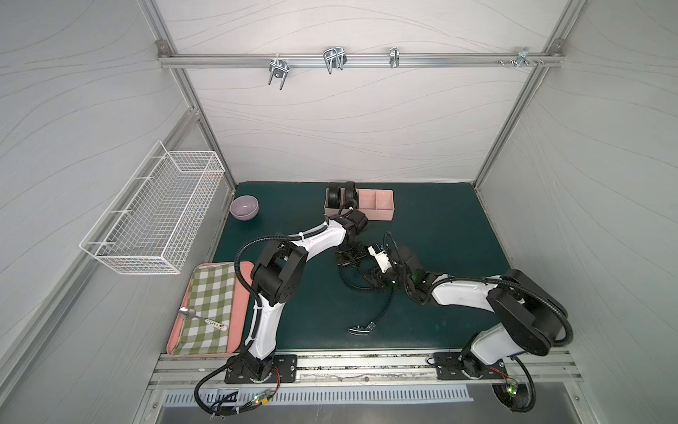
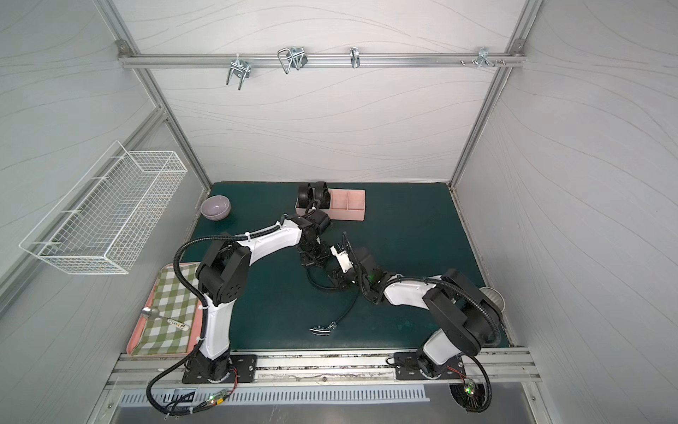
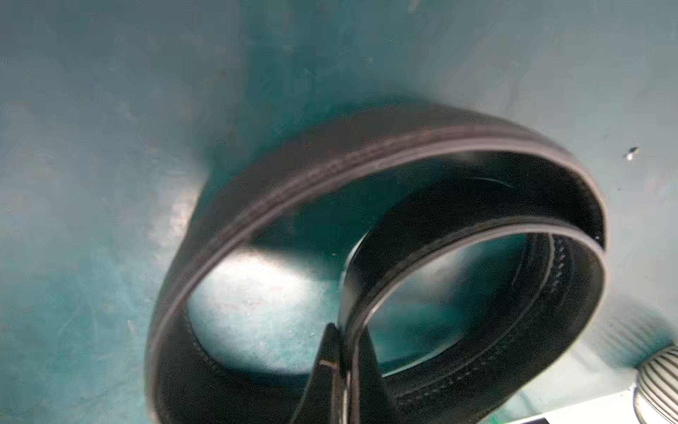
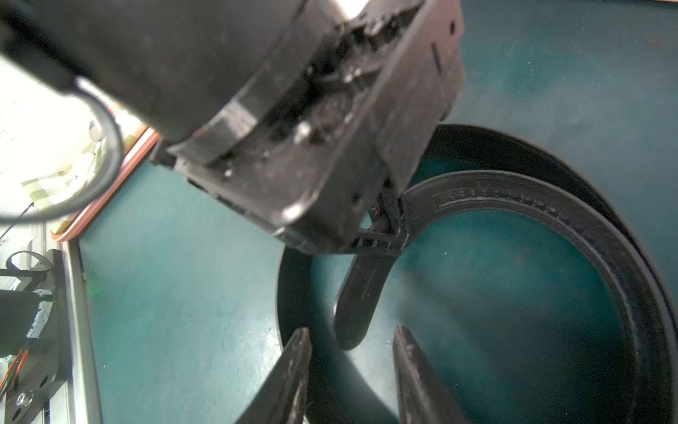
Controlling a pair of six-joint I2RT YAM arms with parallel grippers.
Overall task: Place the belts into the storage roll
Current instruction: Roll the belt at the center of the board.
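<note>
Though the spoon (image 1: 198, 315) on the checked cloth (image 1: 211, 293) has print on its handle, it is too small to read in both top views. In those views the left hand (image 1: 347, 258) and right hand (image 1: 372, 281) meet low over the green desk (image 1: 440, 257), tips close together. The loose belt (image 1: 388, 304) is looped under and between them. Its strap trails from the right hand toward the arm bases and ends in a metal buckle (image 1: 359, 330), well apart from both hands. Beyond the left hand, near its wrist, lies the pink roll (image 1: 381, 207). Two coils (image 1: 335, 196) stand on edge in the two compartments nearest that wrist.

From the left wrist, the left hand is clamped tight on the belt. The strap stands on edge, pinched between the two fingers (image 3: 323, 378). From the fingertips the belt opens outward into a double ring resting on the desk.

From the right wrist, the right hand's fingers (image 4: 297, 367) stand partly apart and hold nothing. The belt's rounded tip hangs just ahead of the gap between them. Past that tip, the left hand grips the strap where the ring begins. An embossed strip on the belt's inner face is too blurred to read.
</note>
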